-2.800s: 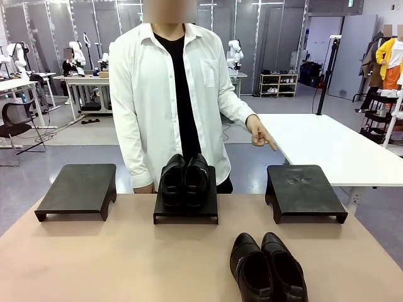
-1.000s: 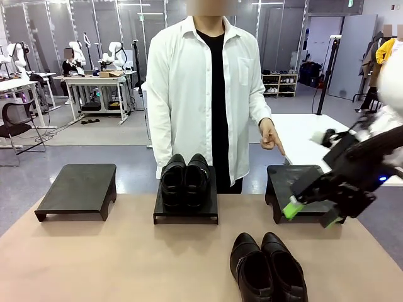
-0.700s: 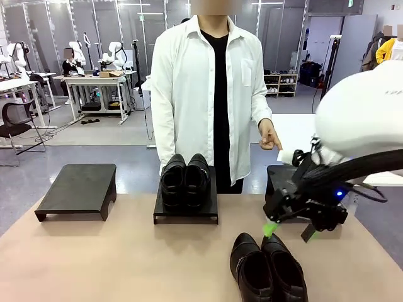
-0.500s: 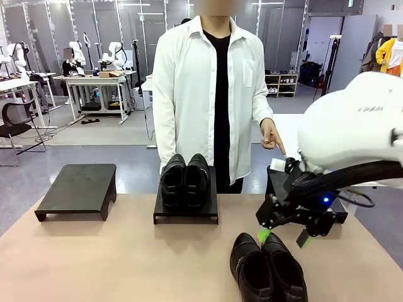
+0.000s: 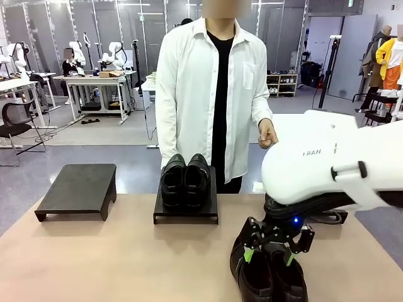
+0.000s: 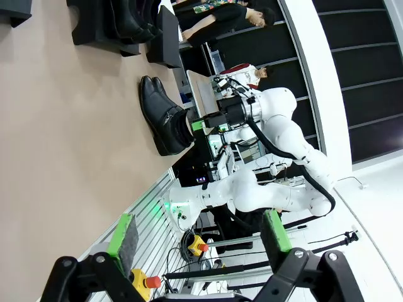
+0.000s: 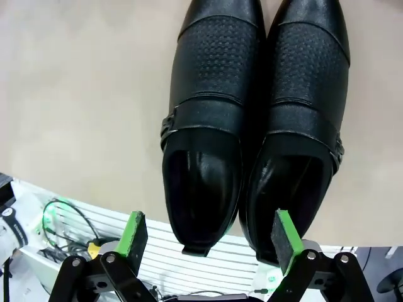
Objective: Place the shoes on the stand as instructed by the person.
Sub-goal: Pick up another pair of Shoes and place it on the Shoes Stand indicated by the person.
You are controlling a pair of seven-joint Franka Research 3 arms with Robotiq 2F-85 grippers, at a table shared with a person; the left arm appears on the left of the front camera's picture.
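The table (image 5: 94,251) lies under your right claw (image 5: 269,257), and the person (image 5: 208,94) stands across it, well beyond the claw, probably so that they can direct you. Their hand (image 5: 267,134) is held out at their side, past the claw. I take that as a cue toward a stand, though the finger itself is too small to read.

The right arm (image 5: 334,163) is bent low over the near edge of the table. That carries the claw to the low dress shoes (image 7: 252,126), which sit side by side directly beneath it with their toes pointing away. The claw is spread fully wide and holds nothing. Its green pads (image 7: 133,234) hang over the heel end of the pair, which looks like a line-up to pinch both shoes together.

The ankle boots (image 5: 184,179) rest on the middle stand (image 5: 186,214), beyond the claw and to its left, so that pair looks settled.

Your left claw (image 6: 199,234) is also spread wide and empty. It hangs well back from the shoes, likely to stay out of the way.

Counts:
- 1 table
- 1 person at it
- 3 stands: the middle one, 1 bare stand (image 5: 79,189) further left of the claw, and 1 (image 6: 169,38) beyond it
- 2 pairs of shoes, 4 shoes in all
- 2 claws
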